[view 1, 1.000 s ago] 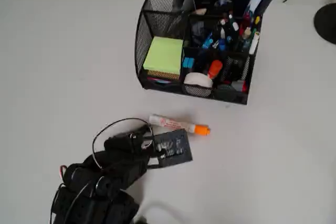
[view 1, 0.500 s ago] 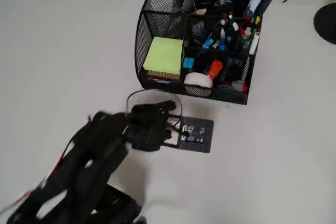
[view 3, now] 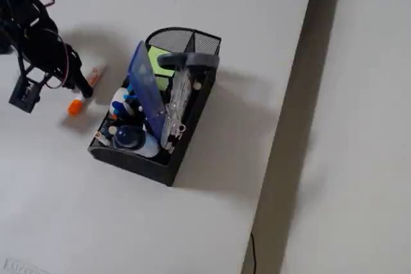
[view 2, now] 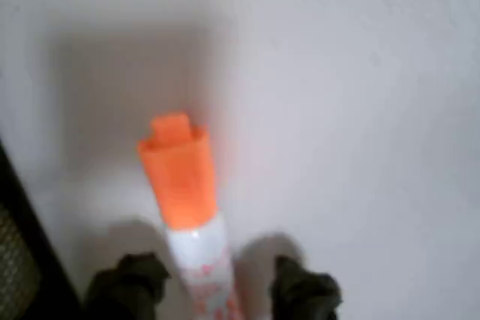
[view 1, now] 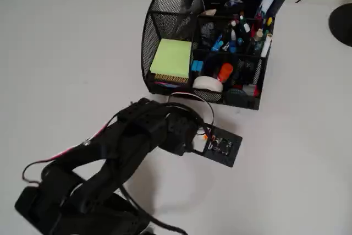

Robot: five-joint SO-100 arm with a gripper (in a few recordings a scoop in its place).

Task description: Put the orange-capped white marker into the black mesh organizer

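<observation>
Gripper point(view 2: 214, 290) sits low over the table point(view 1: 66, 53), jaws apart with one dark fingertip point(view 2: 127, 279) on each side of the marker's white barrel; whether the pads touch the barrel cannot be told from the blurred wrist view. The orange-capped white marker point(view 2: 184, 200) lies flat on the table, cap pointing away from the wrist camera. In the fixed view the marker point(view 3: 82, 94) lies just beside the long front wall of the black mesh organizer point(view 3: 186, 126), apart from it, with the gripper point(view 3: 82, 86) on its barrel and the orange cap clear of the fingers. In the overhead view the black arm point(view 1: 110, 163) reaches from lower left and covers nearly all of the marker; only a small orange bit point(view 1: 205, 136) shows beside the wrist's board. The organizer point(view 1: 154, 37) stands upright near the far side of the table, its compartments holding a green sticky-note pad point(view 1: 171, 58), a roll of white tape point(view 1: 207, 83) and a cluster of pens point(view 1: 239, 31). A black round base point(view 1: 342, 23) sits at the right edge, well apart from the organizer.
</observation>
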